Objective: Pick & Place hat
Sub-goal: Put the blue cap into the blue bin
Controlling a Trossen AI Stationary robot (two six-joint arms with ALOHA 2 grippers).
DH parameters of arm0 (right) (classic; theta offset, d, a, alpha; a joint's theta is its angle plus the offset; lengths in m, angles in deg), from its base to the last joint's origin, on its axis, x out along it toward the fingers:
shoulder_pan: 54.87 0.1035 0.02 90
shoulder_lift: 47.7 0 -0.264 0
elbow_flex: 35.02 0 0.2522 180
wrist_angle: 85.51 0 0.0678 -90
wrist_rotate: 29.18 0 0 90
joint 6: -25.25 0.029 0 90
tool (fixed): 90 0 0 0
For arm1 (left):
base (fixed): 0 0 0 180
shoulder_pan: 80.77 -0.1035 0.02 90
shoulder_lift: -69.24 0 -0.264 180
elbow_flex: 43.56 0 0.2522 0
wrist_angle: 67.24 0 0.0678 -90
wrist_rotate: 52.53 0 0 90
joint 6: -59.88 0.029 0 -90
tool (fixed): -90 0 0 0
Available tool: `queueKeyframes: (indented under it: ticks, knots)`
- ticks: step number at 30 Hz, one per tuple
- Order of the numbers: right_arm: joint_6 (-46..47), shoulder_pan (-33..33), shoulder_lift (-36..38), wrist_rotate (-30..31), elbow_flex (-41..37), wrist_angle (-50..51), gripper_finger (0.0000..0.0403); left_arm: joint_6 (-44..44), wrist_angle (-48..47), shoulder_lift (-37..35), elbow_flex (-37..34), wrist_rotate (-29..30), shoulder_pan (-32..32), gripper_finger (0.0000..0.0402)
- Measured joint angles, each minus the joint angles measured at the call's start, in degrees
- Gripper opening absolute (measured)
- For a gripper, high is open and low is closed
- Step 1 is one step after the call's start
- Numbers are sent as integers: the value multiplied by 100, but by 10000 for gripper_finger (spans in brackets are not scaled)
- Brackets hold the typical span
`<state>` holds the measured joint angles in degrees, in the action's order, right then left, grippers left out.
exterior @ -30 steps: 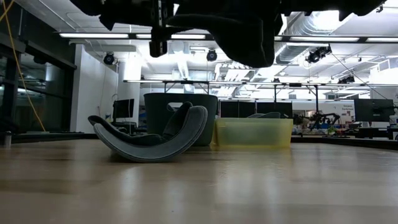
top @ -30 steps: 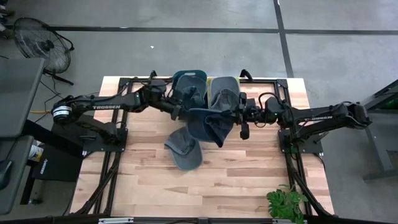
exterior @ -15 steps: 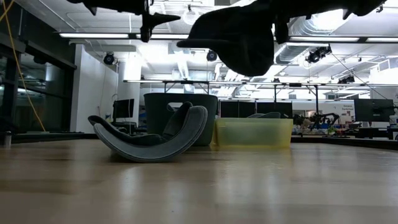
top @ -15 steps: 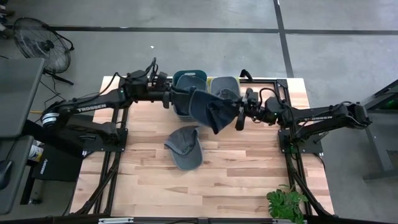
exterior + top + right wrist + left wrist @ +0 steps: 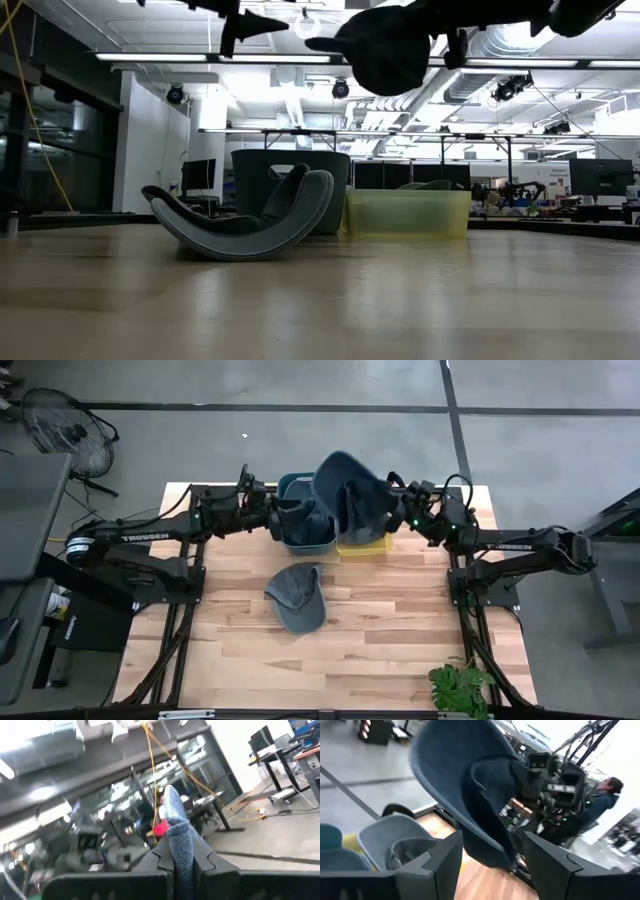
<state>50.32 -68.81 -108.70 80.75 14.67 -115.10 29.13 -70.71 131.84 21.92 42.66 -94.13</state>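
Note:
My right gripper [image 5: 396, 516] is shut on a dark blue hat [image 5: 348, 502], which it carries high above the yellow bin [image 5: 362, 544]; the low view shows the hat [image 5: 385, 45] near the ceiling line. My left gripper [image 5: 283, 520] hovers open over the dark teal bin [image 5: 308, 538], just left of the hat and apart from it. In the left wrist view the hat [image 5: 465, 780] fills the space beyond the open fingers [image 5: 445, 865]. A second grey-blue hat [image 5: 297, 598] lies upside down on the table, resting on its crown [image 5: 245, 225]. My right gripper pinches the hat between its two fingers, on a fold of its fabric [image 5: 178, 832] at the side facing the table's right. The fingers come level from the right. The hat is lifted clear and stands tipped up, its brim toward the far edge.
The teal bin [image 5: 290, 185] and yellow bin [image 5: 405, 212] stand side by side at the table's far edge; something grey [image 5: 400, 842] lies inside one. A green plant [image 5: 460, 685] sits at the near right corner. Bare wood lies near and left of the lying hat.
My right gripper has risen and swung toward the far edge, carrying the hat from above the table's middle to over the bins; the hat has tipped up on end. My left gripper has risen and drawn toward the far edge, and now stands apart from the hat.

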Motion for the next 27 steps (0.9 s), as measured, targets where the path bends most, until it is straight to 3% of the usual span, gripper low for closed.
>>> queueKeyframes:
  ticks: [5, 10, 20, 27]
  knots:
    - [349, -339, -266, -139, 130, -495, 3, 368, 108, 59, 0, 757, 498, 202]
    - [126, -397, -768, -554, 861, -487, 3, 656, 176, 342, -8, 1019, 719, 202]
    - [-1255, -202, -1408, -597, 2680, 979, 3, 947, 545, 678, -4, 1351, 704, 202]
    - [-1566, -255, -1411, -222, 3121, 1317, 3, 1253, 974, 786, -2, 1406, 702, 202]
